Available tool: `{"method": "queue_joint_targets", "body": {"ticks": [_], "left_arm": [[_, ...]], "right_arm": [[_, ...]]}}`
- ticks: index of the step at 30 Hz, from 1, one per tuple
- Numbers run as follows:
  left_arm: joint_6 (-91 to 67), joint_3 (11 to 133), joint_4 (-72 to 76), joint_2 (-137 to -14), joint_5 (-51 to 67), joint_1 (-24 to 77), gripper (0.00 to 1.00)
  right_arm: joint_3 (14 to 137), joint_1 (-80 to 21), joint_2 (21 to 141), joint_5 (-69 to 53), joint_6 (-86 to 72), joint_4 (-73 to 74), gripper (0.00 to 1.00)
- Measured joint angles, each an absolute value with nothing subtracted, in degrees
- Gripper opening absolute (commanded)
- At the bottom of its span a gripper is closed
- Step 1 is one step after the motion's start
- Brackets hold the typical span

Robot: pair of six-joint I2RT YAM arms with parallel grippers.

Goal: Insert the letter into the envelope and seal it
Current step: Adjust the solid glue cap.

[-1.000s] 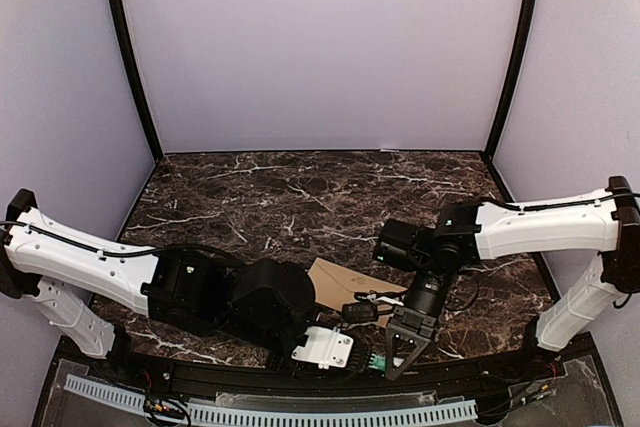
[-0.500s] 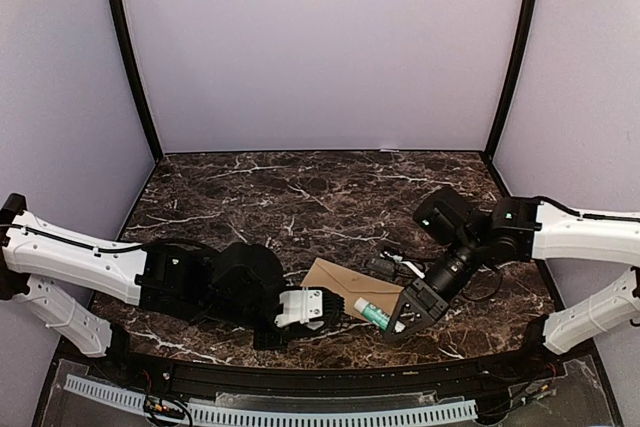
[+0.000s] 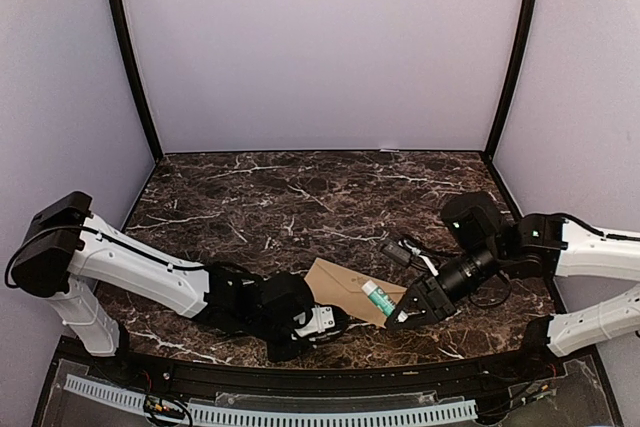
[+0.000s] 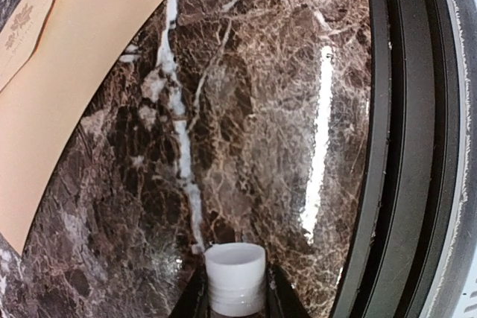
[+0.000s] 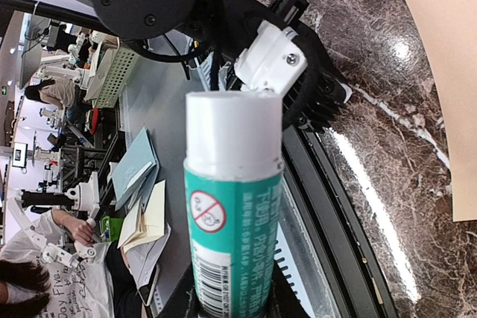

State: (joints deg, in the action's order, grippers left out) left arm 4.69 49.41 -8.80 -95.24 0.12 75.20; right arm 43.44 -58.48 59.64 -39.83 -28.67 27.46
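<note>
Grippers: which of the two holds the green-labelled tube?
The right gripper: its wrist view shows the white-topped tube with a green label clamped in it. The left gripper grips only a small plain white cap.

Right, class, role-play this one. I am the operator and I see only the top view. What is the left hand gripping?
Observer: The left wrist view shows a small white cap pinched in the left hand.
Operator: And the tube in the right hand?
Observer: It is a glue stick with a green label, a barcode and a red no-symbol.
Operator: Is anything printed on the envelope?
Observer: The left wrist view shows a small mark near its edge.
</note>
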Motion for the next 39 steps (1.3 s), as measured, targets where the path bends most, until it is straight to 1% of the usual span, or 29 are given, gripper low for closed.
{"method": "queue_joint_targets", "body": {"ticks": [5, 7, 10, 15, 17, 20, 22, 29, 32, 37, 39], "left_arm": [[4.05, 50.57, -8.43, -96.88, 1.69, 74.98, 0.17], [3.97, 50.81, -7.99, -97.23, 2.35, 74.85, 0.23], [3.77, 50.81, -7.68, -97.95, 3.20, 74.74, 0.27], [3.20, 50.76, -7.31, -98.39, 4.82, 74.50, 0.39], [2.83, 50.63, -7.16, -98.50, 5.34, 74.50, 0.42], [2.46, 50.52, -6.81, -98.50, 5.67, 74.50, 0.45], [2.31, 50.46, -6.66, -98.50, 5.93, 74.50, 0.45], [2.28, 50.06, -5.67, -98.50, 6.90, 74.41, 0.40], [2.28, 49.93, -5.43, -98.50, 7.64, 74.39, 0.34], [2.26, 49.71, -5.02, -98.50, 8.43, 74.41, 0.29], [2.26, 49.71, -5.02, -98.50, 8.67, 74.41, 0.24]], "right_arm": [[41.71, -58.48, 56.93, -39.18, -29.28, 26.63, 0.00], [41.17, -58.48, 55.92, -39.03, -29.50, 26.46, 0.00], [40.80, -58.48, 55.24, -38.87, -29.76, 26.24, 0.00], [40.51, -58.48, 54.74, -38.72, -30.37, 25.91, 0.00], [40.47, -58.48, 54.72, -38.72, -30.57, 25.89, 0.00], [40.47, -58.48, 54.72, -38.72, -30.72, 25.71, 0.00], [40.47, -58.48, 54.72, -38.72, -30.79, 25.71, 0.00], [40.47, -58.48, 54.70, -38.70, -30.79, 25.71, 0.00], [40.47, -58.48, 54.50, -38.63, -30.79, 25.74, 0.00], [40.47, -58.48, 54.04, -38.48, -30.79, 25.74, 0.00], [40.47, -58.48, 53.98, -38.46, -30.79, 25.74, 0.00]]}}
